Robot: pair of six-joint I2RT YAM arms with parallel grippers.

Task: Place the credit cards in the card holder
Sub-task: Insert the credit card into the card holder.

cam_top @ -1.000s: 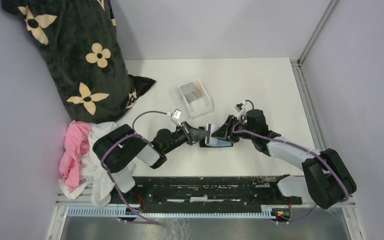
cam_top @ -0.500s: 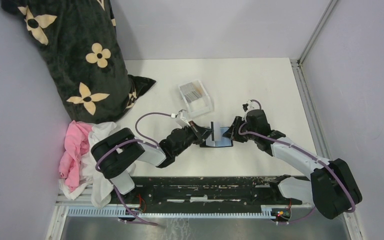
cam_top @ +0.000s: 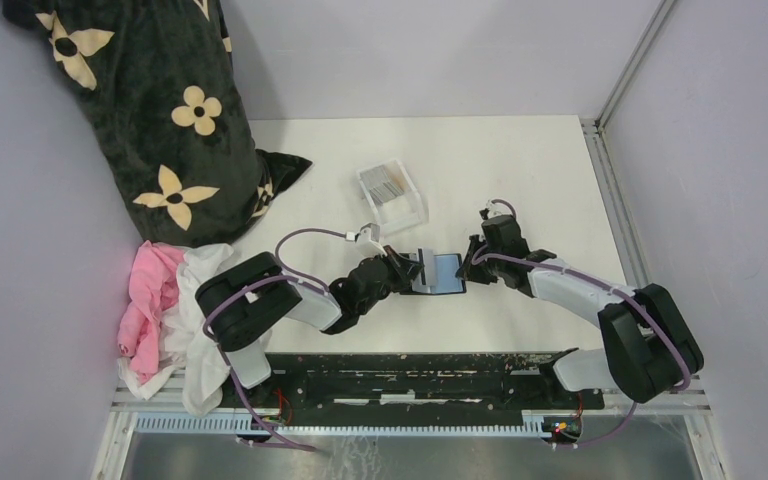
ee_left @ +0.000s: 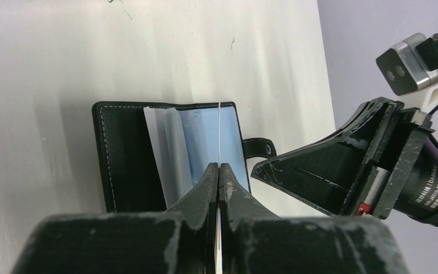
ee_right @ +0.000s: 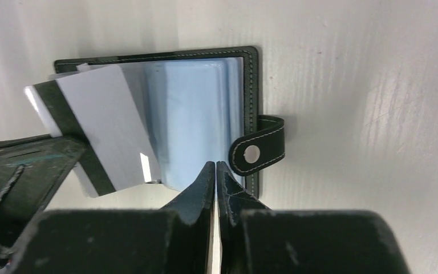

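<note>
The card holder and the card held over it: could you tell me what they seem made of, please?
Card holder: probably leather or imitation, matte black, pale edge stitching; glossy clear-plastic-looking sleeves inside. Card: thin, stiff, likely plastic, pale grey with a dark stripe.

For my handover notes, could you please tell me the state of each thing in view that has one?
card holder: open, lying flat.
snap tab: undone.
grey card: held tilted over the holder's sleeves.
left gripper: shut on the grey card.
right gripper: shut at the sleeves' edge.
clear tray: upright, cards inside.
</note>
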